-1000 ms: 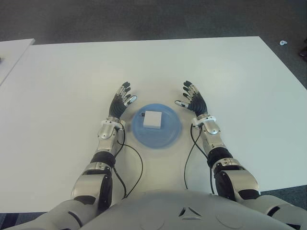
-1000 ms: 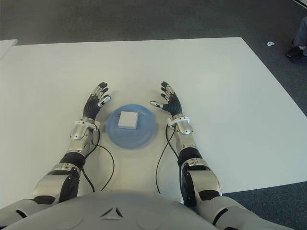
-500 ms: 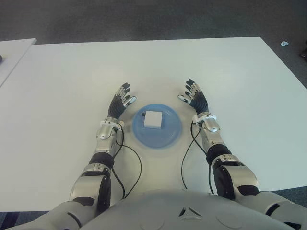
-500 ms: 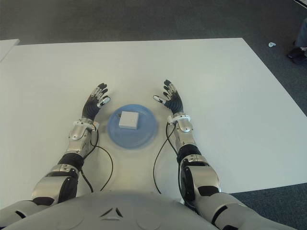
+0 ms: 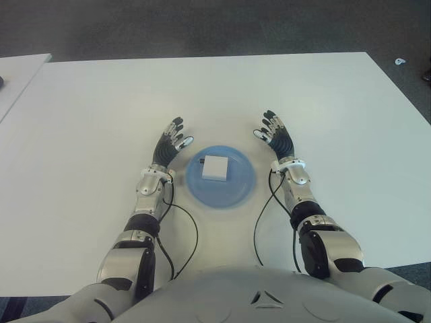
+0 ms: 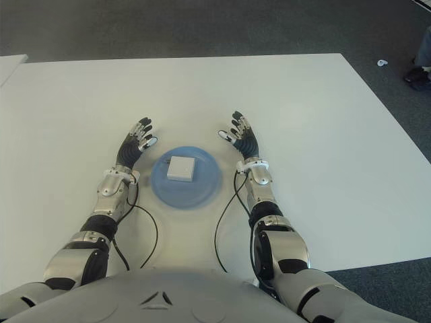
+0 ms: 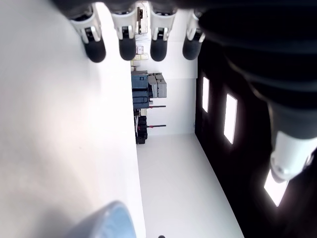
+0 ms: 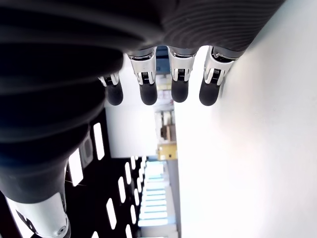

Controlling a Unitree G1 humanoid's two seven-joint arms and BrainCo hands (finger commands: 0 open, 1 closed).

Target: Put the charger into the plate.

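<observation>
A white square charger (image 5: 215,167) lies inside the round blue plate (image 5: 237,192) on the white table (image 5: 87,114), near the plate's middle. My left hand (image 5: 170,142) is just left of the plate, fingers spread and holding nothing. To the plate's right, my right hand (image 5: 275,135) is also open and empty. Both wrist views show straight fingertips (image 7: 127,47) (image 8: 147,94) with nothing between them. The plate's edge (image 7: 106,224) shows in the left wrist view.
Black cables (image 5: 182,229) trail from both wrists over the table toward my body. A second white table corner (image 5: 17,70) sits at far left. Dark floor lies beyond the far edge, with a small white object (image 5: 399,61) on it at right.
My right hand has drawn slightly away from the plate to the right and straightened. The charger, plate and left hand stay where they were.
</observation>
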